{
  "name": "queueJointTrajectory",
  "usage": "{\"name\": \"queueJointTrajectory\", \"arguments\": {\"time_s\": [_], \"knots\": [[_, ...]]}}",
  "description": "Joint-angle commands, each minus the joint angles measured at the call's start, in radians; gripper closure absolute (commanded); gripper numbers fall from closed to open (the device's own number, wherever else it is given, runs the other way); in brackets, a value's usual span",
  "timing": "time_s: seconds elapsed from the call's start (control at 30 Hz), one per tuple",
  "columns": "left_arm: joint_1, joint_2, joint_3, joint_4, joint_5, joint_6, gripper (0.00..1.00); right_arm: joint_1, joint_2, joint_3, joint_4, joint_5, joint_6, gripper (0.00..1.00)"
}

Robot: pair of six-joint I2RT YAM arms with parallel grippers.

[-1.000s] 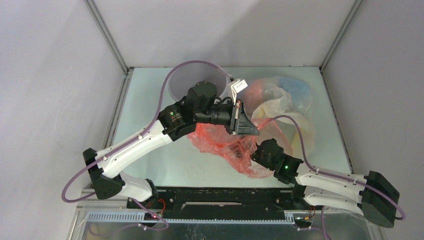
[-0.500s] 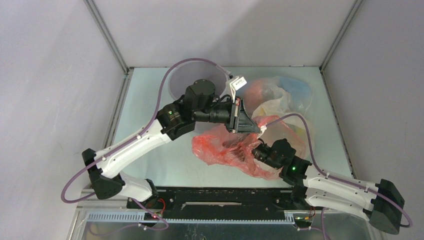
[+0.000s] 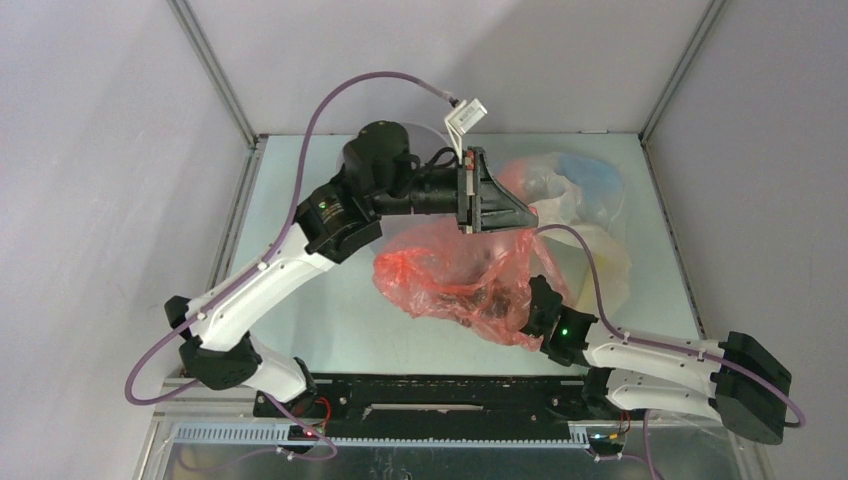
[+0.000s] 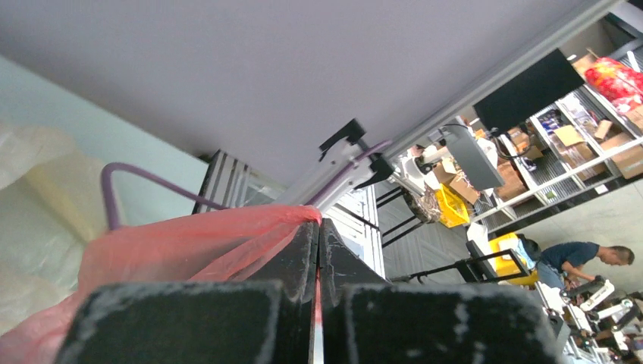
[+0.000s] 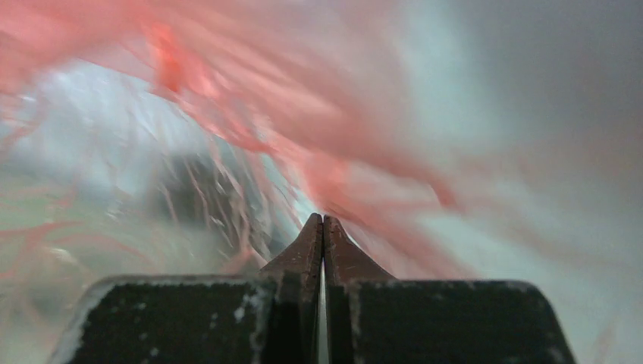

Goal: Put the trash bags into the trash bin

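Observation:
My left gripper point(image 3: 527, 222) is shut on the top edge of the red-pink trash bag point(image 3: 440, 275) and holds it hanging above the table. The left wrist view shows red film pinched between the tips of the left gripper point(image 4: 318, 221). My right gripper point(image 3: 522, 300) is low and wrapped in the same bag. In the right wrist view the right gripper point(image 5: 324, 218) is shut with blurred red film point(image 5: 227, 91) at its tips. The pale yellow bag point(image 3: 590, 250) and the light blue bag point(image 3: 590, 180) lie at the back right. The grey trash bin point(image 3: 428, 142) is mostly hidden behind my left arm.
Grey enclosure walls point(image 3: 120, 200) stand on three sides of the table. The left arm's purple cable point(image 3: 330, 100) arcs over the back left. The right arm's cable point(image 3: 585, 250) loops over the yellow bag. The black base rail point(image 3: 440, 395) runs along the near edge.
My left gripper has risen with the red-pink bag, which now hangs stretched open. The right gripper stayed low inside the bag. The left arm now covers the bin.

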Motion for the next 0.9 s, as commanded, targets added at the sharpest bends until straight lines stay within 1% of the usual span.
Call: {"name": "queueJointTrajectory", "arguments": {"time_s": [0.0, 0.1, 0.23, 0.33, 0.43, 0.6, 0.73, 0.87], "knots": [[0.000, -0.029, 0.076, 0.053, 0.047, -0.034, 1.00, -0.048, -0.006, 0.037, -0.046, 0.058, 0.036, 1.00], [-0.001, -0.068, 0.067, 0.018, 0.021, -0.007, 1.00, -0.060, -0.041, 0.037, -0.150, 0.151, 0.034, 1.00], [0.002, -0.100, 0.071, -0.108, -0.063, 0.067, 1.00, -0.043, -0.119, 0.038, -0.248, 0.276, 0.014, 1.00], [0.000, -0.097, 0.038, -0.111, -0.066, 0.068, 0.99, -0.019, -0.168, 0.037, -0.196, 0.225, -0.046, 1.00], [-0.002, -0.070, 0.017, -0.086, -0.038, 0.057, 1.00, -0.010, -0.182, 0.059, -0.161, 0.128, -0.046, 1.00], [-0.045, -0.010, 0.018, -0.018, -0.022, 0.030, 1.00, 0.012, -0.125, 0.107, -0.113, 0.097, -0.034, 1.00], [-0.085, 0.050, 0.057, 0.018, 0.008, 0.011, 1.00, 0.008, -0.082, 0.112, -0.018, 0.088, -0.007, 1.00], [-0.096, 0.067, 0.075, 0.043, 0.002, 0.012, 1.00, -0.004, -0.058, 0.112, 0.052, 0.036, 0.034, 1.00]]}}
